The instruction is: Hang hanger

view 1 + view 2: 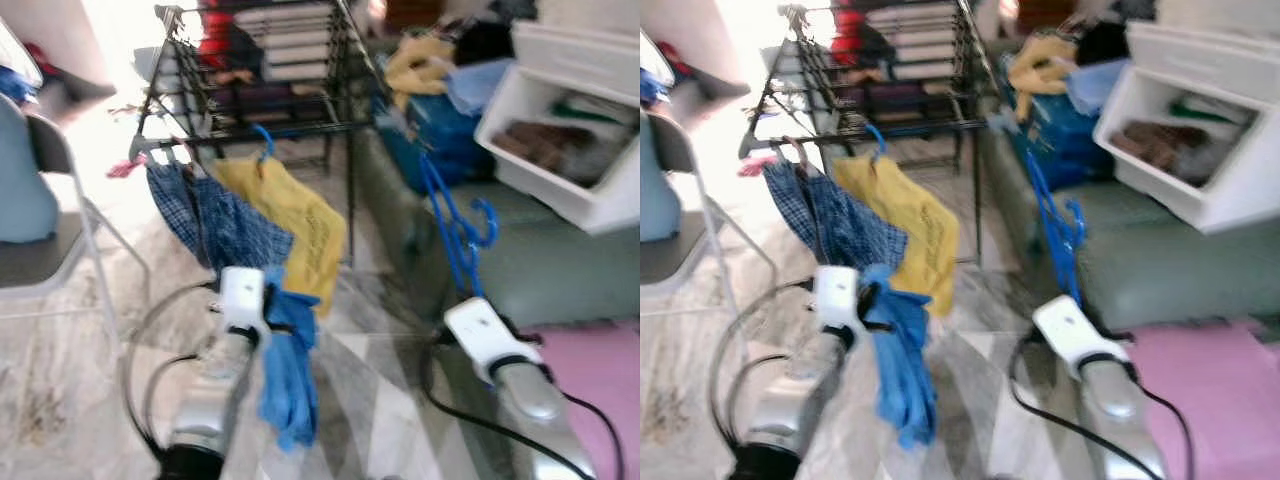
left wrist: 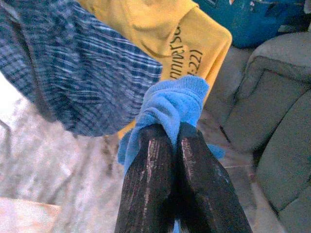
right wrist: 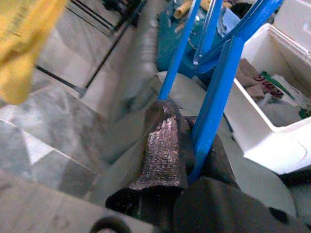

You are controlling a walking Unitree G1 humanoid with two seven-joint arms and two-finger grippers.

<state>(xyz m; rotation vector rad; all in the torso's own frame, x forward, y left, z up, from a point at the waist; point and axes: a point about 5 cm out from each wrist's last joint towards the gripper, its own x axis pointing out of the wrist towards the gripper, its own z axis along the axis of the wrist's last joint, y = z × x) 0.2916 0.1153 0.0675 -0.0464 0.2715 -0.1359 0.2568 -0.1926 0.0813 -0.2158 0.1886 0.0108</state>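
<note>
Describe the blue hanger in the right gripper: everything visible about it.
The blue hanger looks like thin plastic, bright blue, with slim bars and a curled hook at its upper end. It stands roughly upright, raised before the grey sofa, apart from the drying rack. The right gripper has its jaws shut on one bar near the lower end. No garment hangs on it.

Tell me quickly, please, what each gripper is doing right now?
Left gripper: shut on the blue cloth.
Right gripper: shut on the blue hanger.
</note>
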